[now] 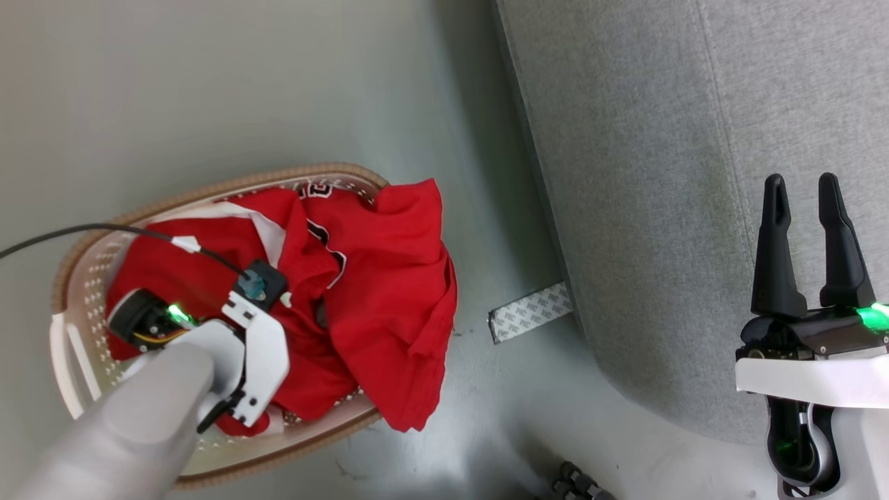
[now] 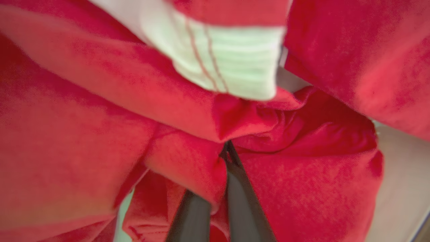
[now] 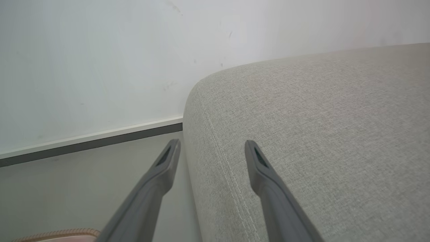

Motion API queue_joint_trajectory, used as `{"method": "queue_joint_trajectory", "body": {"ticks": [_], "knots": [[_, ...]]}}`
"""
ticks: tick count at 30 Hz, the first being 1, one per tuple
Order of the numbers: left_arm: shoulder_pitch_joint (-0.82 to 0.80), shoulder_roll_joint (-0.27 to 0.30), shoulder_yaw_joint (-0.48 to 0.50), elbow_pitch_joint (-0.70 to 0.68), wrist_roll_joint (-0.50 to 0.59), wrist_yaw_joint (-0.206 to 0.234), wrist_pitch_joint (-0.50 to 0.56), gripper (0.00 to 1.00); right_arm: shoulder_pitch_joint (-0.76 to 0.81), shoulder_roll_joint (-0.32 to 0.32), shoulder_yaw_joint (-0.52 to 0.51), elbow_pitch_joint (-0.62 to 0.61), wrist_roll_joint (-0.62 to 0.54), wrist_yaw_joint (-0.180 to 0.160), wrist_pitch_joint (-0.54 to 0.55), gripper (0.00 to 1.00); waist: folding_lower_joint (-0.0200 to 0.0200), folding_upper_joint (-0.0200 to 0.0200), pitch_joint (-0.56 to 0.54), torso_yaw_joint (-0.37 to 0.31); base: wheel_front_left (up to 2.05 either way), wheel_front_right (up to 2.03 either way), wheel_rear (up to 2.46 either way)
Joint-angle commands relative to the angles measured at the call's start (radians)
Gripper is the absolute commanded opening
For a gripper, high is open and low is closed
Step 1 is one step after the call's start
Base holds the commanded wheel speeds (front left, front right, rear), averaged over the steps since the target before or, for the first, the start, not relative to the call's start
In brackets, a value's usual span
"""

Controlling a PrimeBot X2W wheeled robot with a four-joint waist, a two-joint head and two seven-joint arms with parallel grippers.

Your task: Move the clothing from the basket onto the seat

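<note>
The red clothing (image 1: 389,278) is heaped in the cream basket (image 1: 208,191), with one fold draped over its right rim. A black-and-white number shows on the jersey near the far rim. My left arm reaches down into the pile. In the left wrist view my left gripper (image 2: 228,148) is shut, its tips pinching a fold of the red clothing (image 2: 84,141) just below a white ribbed trim (image 2: 235,60). My right gripper (image 1: 801,182) hangs open and empty over the light-grey seat (image 1: 660,173). In the right wrist view my right gripper (image 3: 212,148) straddles the rounded seam edge of the seat (image 3: 319,134).
A grey strip of tape (image 1: 531,312) lies on the floor between basket and seat. A black cable (image 1: 83,230) runs to my left wrist. A white wall with a dark baseboard (image 3: 90,141) stands beyond the seat. The basket's tan rim (image 3: 57,233) shows below my right fingers.
</note>
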Motion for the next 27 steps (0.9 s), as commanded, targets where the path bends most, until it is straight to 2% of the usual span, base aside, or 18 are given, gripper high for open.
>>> {"method": "queue_joint_trajectory", "body": {"ticks": [1, 6, 12, 27], "knots": [[-0.003, -0.004, -0.005, 0.005, -0.015, 0.001, -0.012, 0.0, -0.011, 0.0, -0.006, 0.004, -0.002, -0.002, -0.002, 1.0, -0.0001, 0.0, -0.011, 0.005, 0.0, 0.0, 0.0], [0.02, -0.039, -0.013, 0.014, -0.047, 0.001, -0.075, 0.0, -0.018, 0.0, -0.018, 0.017, -0.024, -0.002, -0.002, 1.0, -0.0001, 0.0, -0.078, 0.031, 0.0, 0.0, 0.0], [0.069, -0.102, -0.049, 0.038, -0.086, 0.001, -0.158, 0.0, -0.009, 0.0, -0.033, 0.032, -0.08, -0.002, -0.002, 1.0, -0.0001, 0.0, -0.215, 0.082, 0.0, 0.0, 0.0], [0.176, -0.214, -0.073, 0.006, -0.229, 0.001, -0.416, 0.0, 0.074, -0.001, -0.062, 0.104, -0.202, -0.002, -0.002, 1.0, -0.0001, 0.0, -0.558, 0.253, 0.0, 0.0, 0.0]]}}
